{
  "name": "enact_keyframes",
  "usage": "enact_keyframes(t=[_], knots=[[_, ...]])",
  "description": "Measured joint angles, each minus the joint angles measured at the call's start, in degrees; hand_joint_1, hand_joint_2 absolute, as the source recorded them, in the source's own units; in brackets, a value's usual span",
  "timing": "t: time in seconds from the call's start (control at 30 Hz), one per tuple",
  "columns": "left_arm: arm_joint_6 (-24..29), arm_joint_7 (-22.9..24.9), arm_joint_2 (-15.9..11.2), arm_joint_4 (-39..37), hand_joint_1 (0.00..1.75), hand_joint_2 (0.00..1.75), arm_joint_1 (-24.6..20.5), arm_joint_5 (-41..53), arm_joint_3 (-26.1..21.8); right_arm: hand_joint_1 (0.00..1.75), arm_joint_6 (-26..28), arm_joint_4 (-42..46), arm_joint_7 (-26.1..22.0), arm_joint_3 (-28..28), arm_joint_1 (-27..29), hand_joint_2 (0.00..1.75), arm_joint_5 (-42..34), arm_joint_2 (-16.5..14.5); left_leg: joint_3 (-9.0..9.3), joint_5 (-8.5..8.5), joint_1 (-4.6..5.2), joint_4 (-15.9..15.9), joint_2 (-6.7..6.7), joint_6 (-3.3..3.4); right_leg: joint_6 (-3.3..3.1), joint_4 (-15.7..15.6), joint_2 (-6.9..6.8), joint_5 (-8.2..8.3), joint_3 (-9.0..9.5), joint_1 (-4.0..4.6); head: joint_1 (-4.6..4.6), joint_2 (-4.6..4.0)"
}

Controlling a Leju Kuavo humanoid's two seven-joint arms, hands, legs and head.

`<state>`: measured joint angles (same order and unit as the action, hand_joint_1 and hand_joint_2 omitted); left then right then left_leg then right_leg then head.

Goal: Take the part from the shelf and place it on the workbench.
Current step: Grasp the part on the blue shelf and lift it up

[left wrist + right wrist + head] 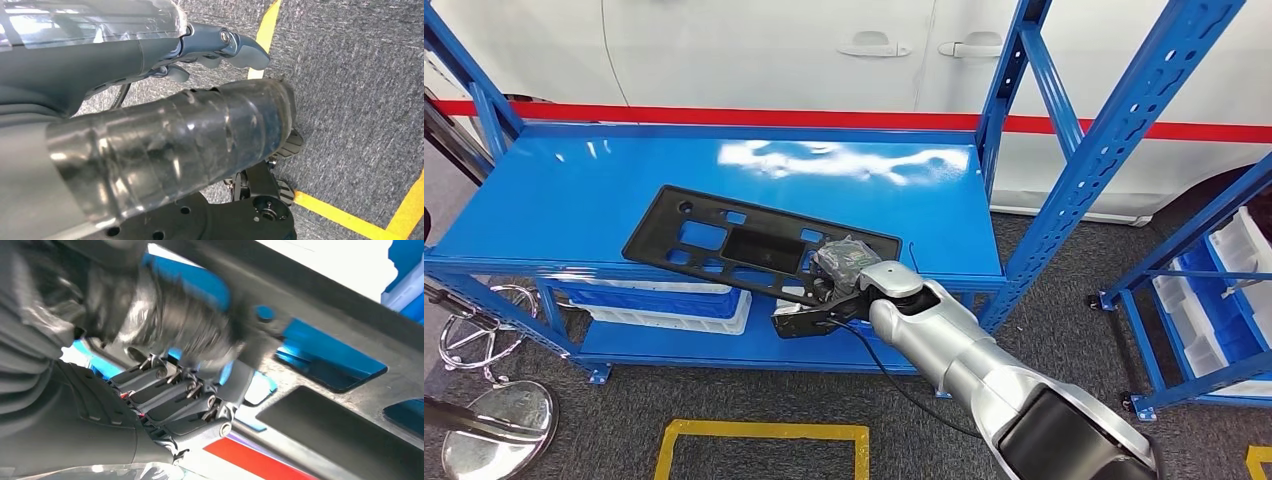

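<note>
On the blue shelf [574,200], a flat black part [724,245] pierced with rectangular openings lies across the top deck, its near-right end at the front edge. The right hand [849,275] has hold of that end — thumb over the top face, darker fingers [180,405] curled beneath, as the right wrist view shows from underneath. Whether that end is lifted clear of the deck or resting on it is hard to tell from these angles. The silver right arm [964,370] reaches in from the lower right, a black cable trailing under it.

Below the deck, white bins [664,305] sit on the lower level. Behind the shelf stands a white vehicle [824,50] with a red stripe [724,117] along its side. A 2nd blue rack [1214,280] with white bins stands at the right.

The left hand [220,50] hangs over grey carpet [360,100] with yellow floor tape [267,30] — its fingers are extended, holding nothing.
</note>
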<state>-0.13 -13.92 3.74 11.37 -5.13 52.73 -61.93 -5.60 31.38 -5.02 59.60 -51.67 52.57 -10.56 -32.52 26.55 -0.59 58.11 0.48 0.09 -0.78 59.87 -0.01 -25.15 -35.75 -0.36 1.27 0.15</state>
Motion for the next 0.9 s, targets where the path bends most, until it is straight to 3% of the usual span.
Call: enact_keyframes(t=[0.23, 0.27, 0.37, 0.4, 0.47, 0.6, 0.63, 0.77, 0.9], knots=[[-0.4, -0.2, 0.0, 0.0, 0.00, 0.00, 0.0, 0.1, -0.1, 1.73, 0.4, 0.0, -0.3, 0.0, 0.2, 1.75, 0.5, 0.5, 0.00, 0.01, 0.01, 0.0, 0.00, 0.01, 0.00, 0.0, 0.00, 0.00, 0.00, 0.00, 0.01, 0.00], [-0.5, -0.2, 0.0, 0.0, 0.00, 0.00, 0.0, 0.1, -0.1, 1.42, 0.4, 0.0, -0.3, 0.0, 0.2, 1.75, 0.6, 0.5, 0.00, 0.01, 0.01, 0.0, 0.00, 0.01, 0.00, 0.0, 0.00, 0.00, 0.00, 0.00, 0.01, 0.00], [-0.6, -0.3, 0.0, 0.0, 0.00, 0.00, 0.0, 0.2, -0.1, 0.12, 0.6, 0.0, -0.5, 0.0, 0.2, 1.75, 0.8, 0.8, 0.01, 0.01, 0.01, 0.0, 0.01, 0.01, 0.02, 0.0, 0.01, 0.02, 0.01, 0.00, 0.00, 0.00], [-0.6, -0.3, 0.0, 0.0, 0.00, 0.00, 0.0, 0.3, -0.2, 0.00, 0.7, 0.0, -0.6, 0.0, 0.2, 1.75, 0.9, 0.8, 0.02, 0.01, 0.01, 0.0, 0.02, 0.02, 0.03, 0.0, 0.02, 0.03, 0.02, 0.00, 0.00, 0.00], [-0.6, -0.3, 0.0, 0.0, 0.00, 0.00, 0.0, 0.4, -0.3, 0.00, 0.8, 0.0, -0.8, 0.0, 0.3, 1.75, 1.2, 0.9, 0.04, 0.01, 0.01, 0.0, 0.03, 0.02, 0.06, 0.0, 0.03, 0.04, 0.03, 0.00, 0.00, 0.00], [-0.6, -0.3, 0.0, 0.0, 0.00, 0.00, -0.1, 0.8, -0.7, 0.00, 0.6, 0.1, -1.3, 0.0, 0.3, 0.00, 1.3, 0.9, 0.06, 0.01, 0.01, 0.0, 0.03, 0.02, 0.11, 0.0, 0.03, 0.10, 0.06, 0.00, 0.00, 0.00], [-0.6, -0.3, 0.0, 0.0, 0.00, 0.00, -0.1, 0.8, -0.8, 0.00, 0.5, 0.1, -1.5, 0.0, 0.3, 0.00, 1.3, 1.0, 0.07, 0.00, 0.01, 0.0, 0.03, 0.02, 0.12, 0.0, 0.04, 0.12, 0.06, 0.00, 0.00, 0.00], [-0.6, -0.3, 0.0, 0.0, 0.00, 0.00, -0.1, 1.0, -0.9, 0.00, 0.3, 0.2, -2.2, 0.0, 0.3, 1.75, 0.9, 1.1, 0.06, -0.05, 0.01, 0.0, 0.04, 0.07, 0.13, 0.0, 0.04, 0.21, 0.06, -0.01, 0.00, 0.00], [-0.9, -0.3, 0.0, 0.0, 0.00, 0.00, -0.1, 1.2, -1.0, 0.00, 0.4, 0.3, -2.3, 0.0, 0.3, 1.75, 0.8, 1.3, 0.06, -0.09, 0.01, 0.1, 0.04, 0.09, 0.15, 0.0, 0.04, 0.26, 0.07, 0.00, 0.00, 0.00]])
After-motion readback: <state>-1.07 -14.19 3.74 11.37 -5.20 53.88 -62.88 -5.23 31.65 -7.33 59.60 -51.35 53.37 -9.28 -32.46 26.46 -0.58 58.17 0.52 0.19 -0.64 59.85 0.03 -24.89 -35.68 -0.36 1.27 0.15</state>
